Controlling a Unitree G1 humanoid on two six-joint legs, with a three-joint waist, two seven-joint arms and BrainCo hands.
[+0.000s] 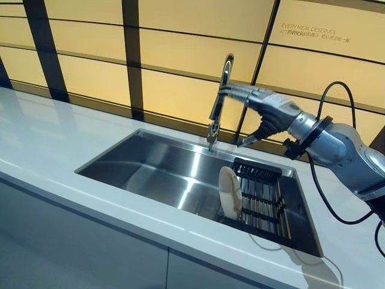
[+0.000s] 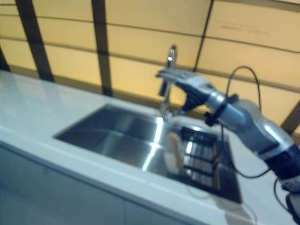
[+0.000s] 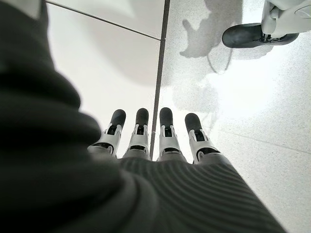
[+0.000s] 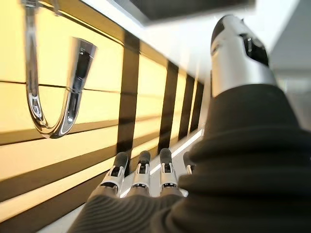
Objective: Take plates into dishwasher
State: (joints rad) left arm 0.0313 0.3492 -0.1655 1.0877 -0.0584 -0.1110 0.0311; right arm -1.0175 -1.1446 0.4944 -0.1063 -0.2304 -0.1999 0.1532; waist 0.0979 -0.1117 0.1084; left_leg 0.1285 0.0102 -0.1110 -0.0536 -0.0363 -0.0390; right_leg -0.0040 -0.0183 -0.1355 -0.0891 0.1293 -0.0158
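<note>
A pale round plate stands on edge in the steel sink, leaning at the left end of a black rack. My right hand hangs open in the air above the rack, fingers straight and reaching toward the faucet, holding nothing. In the right wrist view the straight fingers point past the curved faucet. My left hand shows only in its own wrist view, hanging open over the pale floor with nothing in it. No dishwasher shows in any view.
A white countertop surrounds the sink, with grey cabinet fronts below its front edge. Behind the sink rises a yellow panelled wall with dark strips.
</note>
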